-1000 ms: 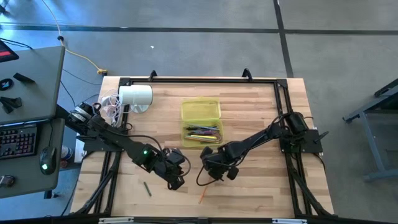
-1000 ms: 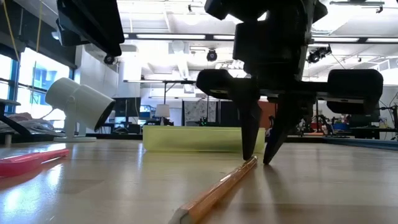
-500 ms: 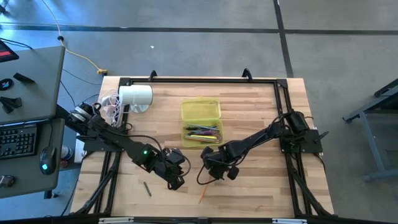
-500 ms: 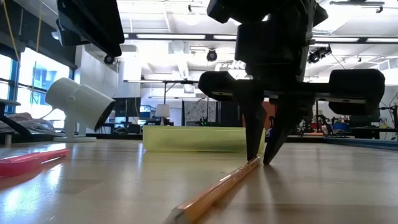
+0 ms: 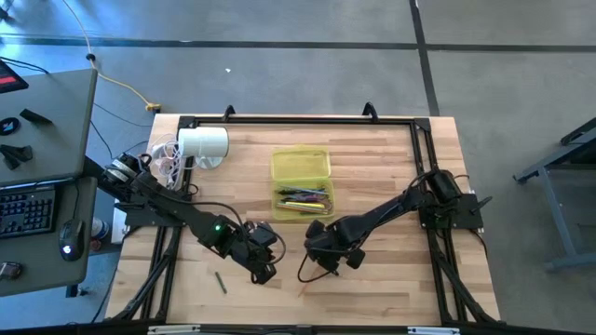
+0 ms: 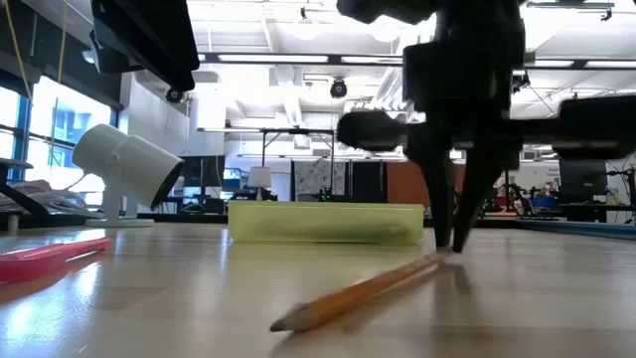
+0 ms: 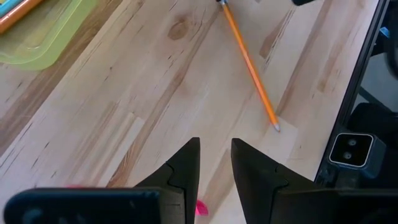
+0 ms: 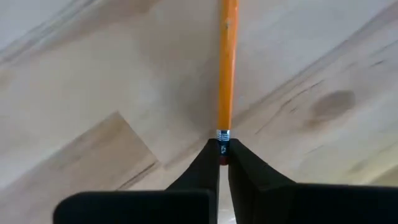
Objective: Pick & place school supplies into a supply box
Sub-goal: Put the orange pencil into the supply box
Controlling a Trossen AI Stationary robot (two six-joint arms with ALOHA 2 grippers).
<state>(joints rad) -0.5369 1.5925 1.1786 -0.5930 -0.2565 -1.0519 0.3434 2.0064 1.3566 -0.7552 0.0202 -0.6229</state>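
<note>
My right gripper [image 8: 219,149] [image 5: 323,263] is shut on an orange pencil [image 6: 358,290] [image 8: 227,62] on the near middle of the table. The yellow-green supply box [image 5: 301,167] holds several pens and pencils [image 5: 304,200] and stands just beyond it. My left gripper [image 7: 215,163] [image 5: 264,271] hovers open to the pencil's left, over bare wood, touching nothing. A bit of pink [image 7: 200,208] shows under its fingers. A pink pen [image 6: 50,257] lies flat at the left in the low view. A dark green pencil [image 5: 222,282] lies flat near the near left edge. My right gripper pinches the orange pencil at its eraser end [image 8: 222,138] between the free ends of its two fingers [image 6: 449,224]. The fingers come from above, pointing down. The pencil slants away from the gripper, its sharpened tip [image 6: 278,322] on the table toward the near edge.
A white cylinder with cables [image 5: 202,144] stands at the far left of the table. A black frame rail [image 5: 298,120] runs along the table's edges. Bare wood lies to the right of the box [image 5: 391,167]. A desk with a keyboard [image 5: 28,209] is beyond the left edge.
My right gripper has narrowed its fingers onto the pencil's eraser end and moved a little toward the table's right. The pencil has swung about: its eraser end followed the gripper to the right while its tip stayed near where it was.
</note>
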